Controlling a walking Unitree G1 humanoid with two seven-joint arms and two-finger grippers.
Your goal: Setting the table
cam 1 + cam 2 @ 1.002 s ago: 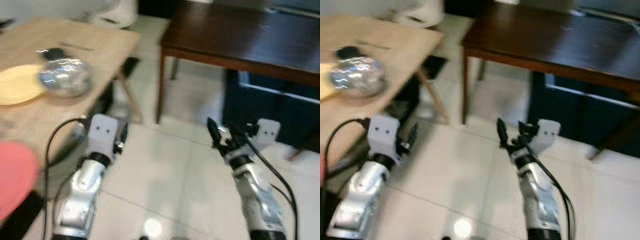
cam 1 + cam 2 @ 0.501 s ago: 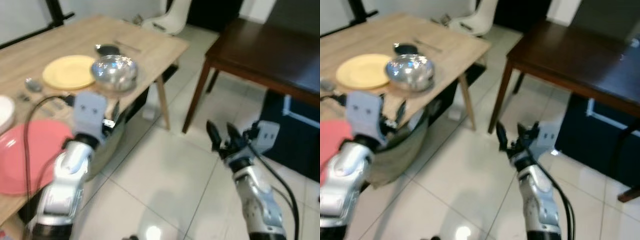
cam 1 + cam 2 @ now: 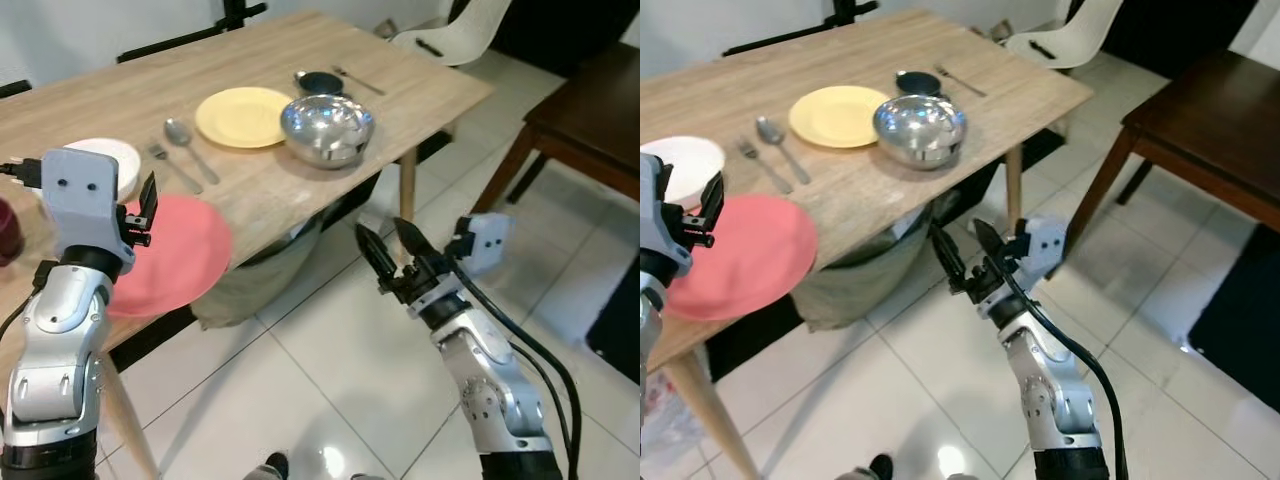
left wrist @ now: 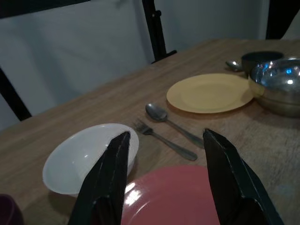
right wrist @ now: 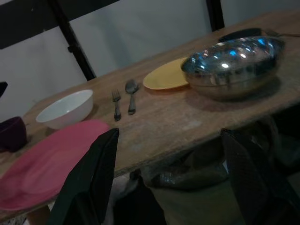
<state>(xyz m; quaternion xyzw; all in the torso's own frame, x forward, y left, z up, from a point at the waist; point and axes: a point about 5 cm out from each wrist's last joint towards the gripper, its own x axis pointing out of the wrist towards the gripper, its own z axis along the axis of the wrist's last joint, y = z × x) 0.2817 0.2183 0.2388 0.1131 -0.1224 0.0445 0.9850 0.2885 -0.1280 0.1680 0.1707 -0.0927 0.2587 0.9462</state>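
Robot's just squaring up to the table [image 3: 300, 190], nothing grabbed yet. Left gripper [image 4: 164, 154] is spread wide and empty, with the pink plate [image 3: 165, 255] right under its fingertips and the white bowl [image 4: 89, 157] just beyond. Right gripper [image 3: 390, 250] is wide open too, hanging below the table edge. I'd lift the right one clear before reaching for the steel bowl [image 3: 327, 128], and come down level on the plate's rim.

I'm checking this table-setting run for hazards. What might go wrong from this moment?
The pink plate overhangs the near edge of the table; a nudge from the left end effector hovering over it might tip it off. The metal bowl sits near the same edge, so the open right end effector rising from below could bump it.
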